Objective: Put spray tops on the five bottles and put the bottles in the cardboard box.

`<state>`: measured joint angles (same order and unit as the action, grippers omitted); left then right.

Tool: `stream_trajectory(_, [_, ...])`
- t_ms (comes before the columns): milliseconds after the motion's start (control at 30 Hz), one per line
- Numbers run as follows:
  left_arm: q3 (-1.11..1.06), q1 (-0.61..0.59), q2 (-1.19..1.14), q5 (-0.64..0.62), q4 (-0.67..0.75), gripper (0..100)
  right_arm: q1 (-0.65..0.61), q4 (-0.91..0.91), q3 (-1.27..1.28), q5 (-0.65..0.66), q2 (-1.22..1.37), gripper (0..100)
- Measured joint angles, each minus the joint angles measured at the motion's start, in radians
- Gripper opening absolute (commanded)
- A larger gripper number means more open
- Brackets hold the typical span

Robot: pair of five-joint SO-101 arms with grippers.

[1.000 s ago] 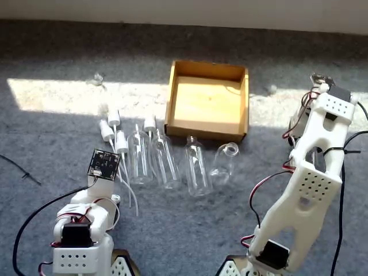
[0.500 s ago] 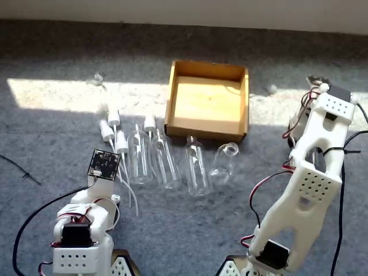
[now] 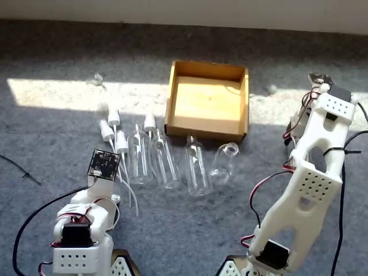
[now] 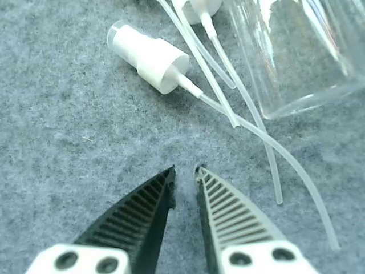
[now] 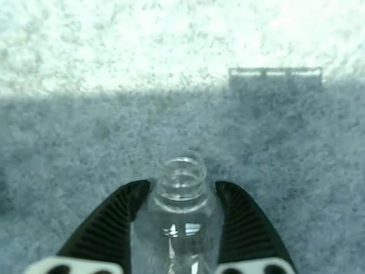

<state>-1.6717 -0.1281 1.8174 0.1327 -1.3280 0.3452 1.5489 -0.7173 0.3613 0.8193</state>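
Note:
Several clear bottles [image 3: 195,167] lie side by side on the grey carpet in front of the cardboard box [image 3: 172,98], which holds nothing. Several white spray tops [image 3: 114,118] with thin tubes lie to their left. My left gripper [image 4: 184,171] hangs slightly open and empty just above the carpet, a short way from one spray top [image 4: 153,54] and beside a bottle's base [image 4: 296,51]. My right gripper [image 5: 182,185] is shut on a clear bottle [image 5: 181,171], whose open neck sticks out between the fingers. The right arm [image 3: 316,172] stands to the right of the box.
A sunlit band crosses the carpet on both sides of the box. Small bits of debris [image 3: 96,78] lie at the back left, and a black cable [image 3: 17,168] lies at the far left. Open carpet lies between the two arm bases.
The right arm's wrist has shifted very slightly with the bottle. The left arm and the things on the carpet have not moved.

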Motion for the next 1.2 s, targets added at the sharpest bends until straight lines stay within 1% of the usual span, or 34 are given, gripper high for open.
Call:
stream_trajectory(133, [0.0, 0.0, 0.0, 0.0, 0.0, 7, 0.003, 0.052, -0.127, -0.106, -0.012, 0.3])
stream_trajectory(300, [0.0, 0.0, 0.0, 0.0, 0.0, 7, -0.012, 0.186, -0.298, -0.132, -0.091, 0.3])
stream_trajectory(367, [0.0, 0.0, 0.0, 0.0, 0.0, 7, -0.034, 0.192, -0.344, -0.138, -0.15, 0.4])
stream_trajectory(600, [0.0, -0.002, 0.0, 0.005, 0.009, 8, -0.074, 0.195, -0.353, -0.176, -0.308, 0.4])
stream_trajectory(667, [0.0, -0.034, 0.0, 0.057, 0.061, 7, -0.101, 0.196, -0.353, -0.183, -0.356, 0.4])
stream_trajectory(733, [0.005, -0.098, 0.0, 0.181, 0.121, 8, -0.127, 0.196, -0.35, -0.209, -0.41, 0.4])
stream_trajectory(800, [0.04, -0.173, 0.0, 0.275, 0.152, 8, -0.141, 0.196, -0.313, -0.224, -0.477, 0.5])
stream_trajectory(900, [0.178, -0.287, -0.002, 0.276, 0.163, 8, -0.172, 0.196, -0.193, -0.232, -0.583, 0.5])
stream_trajectory(1000, [0.358, -0.308, -0.104, 0.285, 0.167, 8, -0.244, 0.176, -0.034, -0.232, -0.698, 0.5])
stream_trajectory(1100, [0.571, -0.308, -0.344, 0.285, 0.164, 8, -0.29, 0.094, 0.14, -0.232, -0.85, 0.5])
stream_trajectory(1200, [0.835, -0.308, -0.681, 0.285, 0.091, 8, -0.293, -0.034, 0.377, -0.229, -1.036, 0.5])
